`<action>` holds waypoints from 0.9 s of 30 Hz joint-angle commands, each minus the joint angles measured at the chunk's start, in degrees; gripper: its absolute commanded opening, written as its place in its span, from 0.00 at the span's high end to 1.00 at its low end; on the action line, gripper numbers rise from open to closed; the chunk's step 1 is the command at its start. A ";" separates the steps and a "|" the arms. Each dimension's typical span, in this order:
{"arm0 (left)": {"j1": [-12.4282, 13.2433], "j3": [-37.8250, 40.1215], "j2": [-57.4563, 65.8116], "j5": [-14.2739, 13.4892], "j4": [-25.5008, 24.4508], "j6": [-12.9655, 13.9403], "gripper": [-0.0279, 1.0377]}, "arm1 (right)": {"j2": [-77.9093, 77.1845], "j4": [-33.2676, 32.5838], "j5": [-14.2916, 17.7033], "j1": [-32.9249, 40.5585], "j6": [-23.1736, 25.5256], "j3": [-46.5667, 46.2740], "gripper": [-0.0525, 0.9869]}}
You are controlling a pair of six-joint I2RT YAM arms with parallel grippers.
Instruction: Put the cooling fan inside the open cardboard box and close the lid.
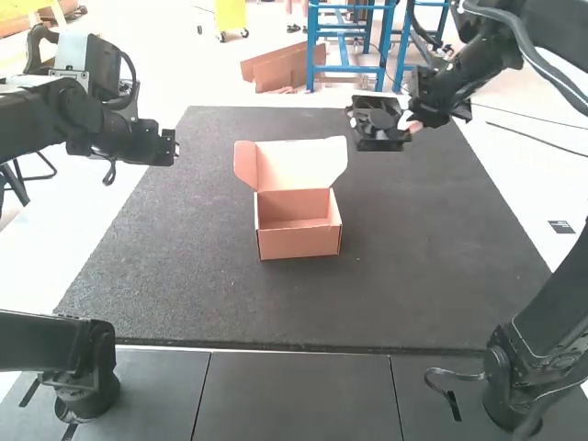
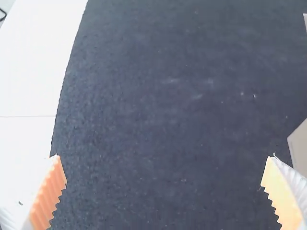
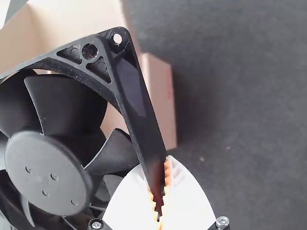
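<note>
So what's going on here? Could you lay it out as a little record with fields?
fan: black, held above the mat by its frame edge, beyond the box, to its right
box: cardboard, on the mat, lid standing open
right end effector: shut on the fan
left end effector: open, empty, over the mat left of the box
progress: fan not yet in box

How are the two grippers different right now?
1. The left gripper is open and empty; the right gripper is shut on the fan, pinching its frame edge.
2. The left gripper hangs to the left of the box; the right gripper is off to the box's far right, holding the fan in the air.

Alike: both have orange pads, and neither touches the box.
</note>
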 commanded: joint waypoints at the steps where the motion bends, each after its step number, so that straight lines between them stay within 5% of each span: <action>1: 0.12 0.17 -2.26 -0.09 0.60 0.57 0.07 | 1.78 -0.02 0.45 5.64 8.11 1.25 0.96; 8: 0.04 0.96 -2.26 -0.09 -1.24 0.57 0.07 | 8.02 -0.02 2.12 12.93 10.22 4.33 0.96; 27: 0.12 1.22 -3.14 -0.09 -1.68 0.48 0.06 | 25.60 0.59 3.43 16.97 10.48 12.42 0.96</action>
